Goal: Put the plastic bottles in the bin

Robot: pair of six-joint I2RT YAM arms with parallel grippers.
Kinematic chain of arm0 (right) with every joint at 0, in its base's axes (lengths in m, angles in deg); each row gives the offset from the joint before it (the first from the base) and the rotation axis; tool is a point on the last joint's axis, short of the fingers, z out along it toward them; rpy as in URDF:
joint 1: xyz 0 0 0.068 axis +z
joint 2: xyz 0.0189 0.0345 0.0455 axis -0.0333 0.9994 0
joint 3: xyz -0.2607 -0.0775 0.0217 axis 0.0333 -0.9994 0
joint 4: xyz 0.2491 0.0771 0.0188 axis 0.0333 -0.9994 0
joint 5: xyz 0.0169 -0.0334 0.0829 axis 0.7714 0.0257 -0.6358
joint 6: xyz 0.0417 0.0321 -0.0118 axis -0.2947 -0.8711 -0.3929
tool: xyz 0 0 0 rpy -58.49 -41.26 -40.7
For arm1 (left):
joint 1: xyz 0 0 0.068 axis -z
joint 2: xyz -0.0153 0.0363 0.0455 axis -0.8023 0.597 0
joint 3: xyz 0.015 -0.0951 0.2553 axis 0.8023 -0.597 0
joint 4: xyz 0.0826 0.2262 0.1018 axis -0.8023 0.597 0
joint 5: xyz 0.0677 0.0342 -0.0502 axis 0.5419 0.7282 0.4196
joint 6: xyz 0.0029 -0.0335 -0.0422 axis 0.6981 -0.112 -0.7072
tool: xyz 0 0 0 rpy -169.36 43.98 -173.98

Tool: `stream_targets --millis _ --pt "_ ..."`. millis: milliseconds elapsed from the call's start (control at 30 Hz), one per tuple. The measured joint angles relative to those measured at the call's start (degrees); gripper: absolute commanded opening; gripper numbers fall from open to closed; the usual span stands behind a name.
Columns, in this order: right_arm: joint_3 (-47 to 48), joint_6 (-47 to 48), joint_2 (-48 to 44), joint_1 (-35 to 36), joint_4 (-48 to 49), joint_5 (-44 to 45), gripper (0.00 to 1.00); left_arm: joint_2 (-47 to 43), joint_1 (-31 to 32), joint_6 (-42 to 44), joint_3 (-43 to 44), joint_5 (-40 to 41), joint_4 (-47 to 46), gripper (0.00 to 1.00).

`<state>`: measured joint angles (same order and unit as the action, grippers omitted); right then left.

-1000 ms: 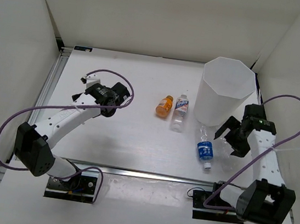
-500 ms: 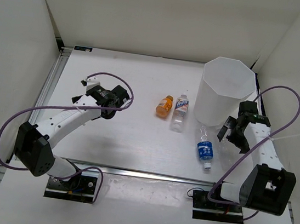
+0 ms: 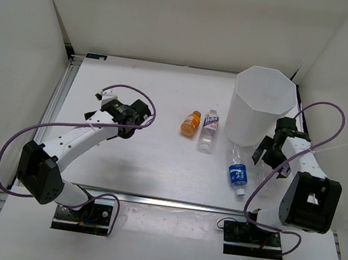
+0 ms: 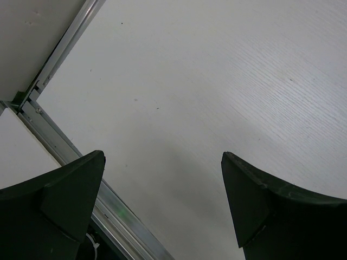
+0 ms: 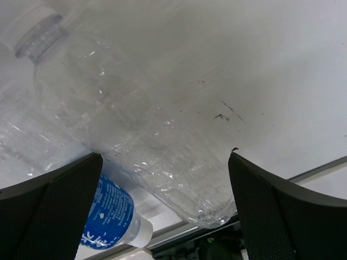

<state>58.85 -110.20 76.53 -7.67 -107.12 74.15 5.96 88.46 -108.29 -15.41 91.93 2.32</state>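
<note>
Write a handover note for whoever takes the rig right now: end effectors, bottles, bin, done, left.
Left end effector: open, empty, over bare table.
Right end effector: open, holding nothing, poised over the plain clear bottle beside the bin.
Orange bottle and white-and-orange-label bottle: lying side by side mid-table, left of the bin.
Blue-label bottle: lying in front of the bin, next to the plain clear one.
Done: nothing; all four bottles are on the table.
Left: all four go in the bin; the plain clear one looks the likeliest first pick for the right arm.
</note>
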Motion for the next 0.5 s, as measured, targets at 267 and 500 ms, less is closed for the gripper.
stream_targets --millis 267,500 --pt "-3.3 -1.75 0.7 -2.82 2.29 -2.69 0.85 0.17 0.0 0.13 -0.15 -0.24 0.0 0.99" --pt "-3.74 -3.28 0.98 -7.26 2.19 -4.15 0.56 0.61 0.0 0.48 -0.15 -0.66 0.02 0.99"
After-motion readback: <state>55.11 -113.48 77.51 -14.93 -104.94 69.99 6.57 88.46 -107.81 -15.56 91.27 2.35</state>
